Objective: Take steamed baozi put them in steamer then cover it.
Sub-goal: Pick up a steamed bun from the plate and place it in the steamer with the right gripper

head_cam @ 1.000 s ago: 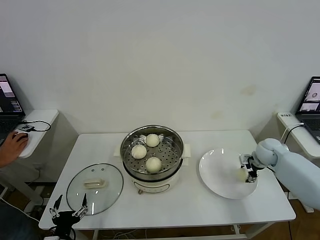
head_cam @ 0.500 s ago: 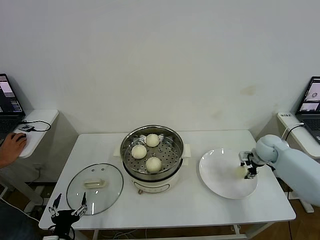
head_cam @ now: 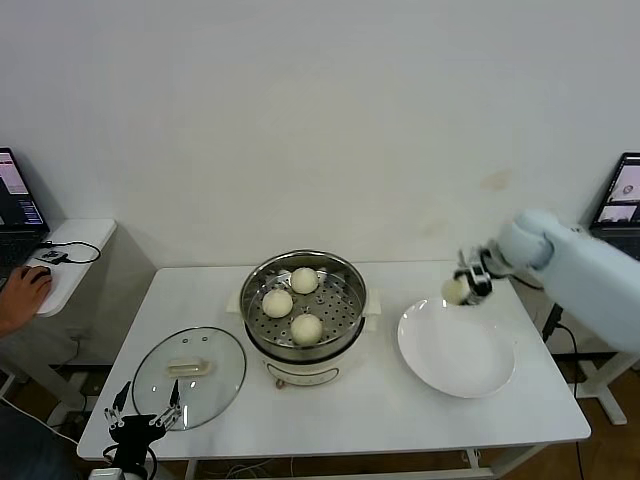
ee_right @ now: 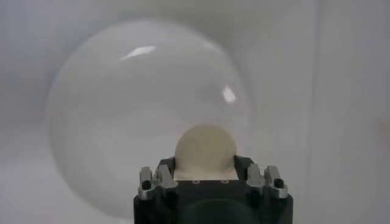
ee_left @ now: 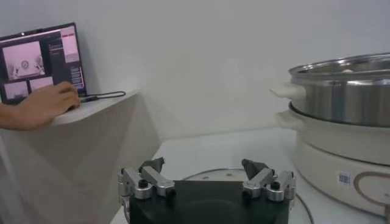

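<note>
Right gripper (head_cam: 465, 287) holds baozi (head_cam: 455, 290) pinched above plate (head_cam: 455, 360) far rim. Three buns in steamer (head_cam: 305, 345). Left gripper (head_cam: 145, 420) spread wide, parked near cover (head_cam: 190, 375).

My arms and grippers, as they look

My right arm (head_cam: 585, 268) is a smooth pale blue-white shell with a rounded joint, ending in my right gripper (head_cam: 470, 280), black and silver. Seen close, its body is a black block with silver finger mounts (ee_right: 267, 181) carrying small dark screws. My left gripper (ee_left: 207, 182) matches: black base, silver knuckles, dark angled fingertips (ee_left: 251, 166).
</note>
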`<state>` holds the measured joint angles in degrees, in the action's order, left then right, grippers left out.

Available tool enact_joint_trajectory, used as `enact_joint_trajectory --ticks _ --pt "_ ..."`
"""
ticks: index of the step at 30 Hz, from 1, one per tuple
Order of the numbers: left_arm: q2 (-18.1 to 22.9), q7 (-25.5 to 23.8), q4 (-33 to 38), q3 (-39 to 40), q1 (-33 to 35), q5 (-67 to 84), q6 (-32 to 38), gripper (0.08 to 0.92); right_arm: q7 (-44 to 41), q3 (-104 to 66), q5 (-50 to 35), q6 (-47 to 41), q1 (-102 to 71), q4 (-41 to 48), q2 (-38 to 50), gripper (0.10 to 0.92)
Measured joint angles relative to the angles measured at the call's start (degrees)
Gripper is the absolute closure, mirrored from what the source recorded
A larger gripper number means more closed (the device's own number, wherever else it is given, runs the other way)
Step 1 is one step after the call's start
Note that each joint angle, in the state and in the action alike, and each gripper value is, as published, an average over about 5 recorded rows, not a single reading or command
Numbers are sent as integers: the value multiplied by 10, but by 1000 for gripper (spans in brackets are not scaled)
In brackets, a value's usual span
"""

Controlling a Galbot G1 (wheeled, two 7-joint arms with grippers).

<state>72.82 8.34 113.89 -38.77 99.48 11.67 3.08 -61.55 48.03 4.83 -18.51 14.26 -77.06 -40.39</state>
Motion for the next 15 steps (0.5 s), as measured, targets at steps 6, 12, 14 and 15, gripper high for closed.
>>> enact_joint_trajectory --ticks 6,12,14,15 --pt "3 0 1 3 1 3 3 177 23 66 -87 -37 89 -11 -51 406" --pt "3 0 2 1 4 3 4 177 54 110 -169 -77 133 -10 -108 406" --pt "2 0 2 0 5 2 5 177 64 122 -192 -89 140 -8 -128 406" --pt "2 0 2 0 6 2 5 177 69 127 -203 -96 142 -7 -138 406"
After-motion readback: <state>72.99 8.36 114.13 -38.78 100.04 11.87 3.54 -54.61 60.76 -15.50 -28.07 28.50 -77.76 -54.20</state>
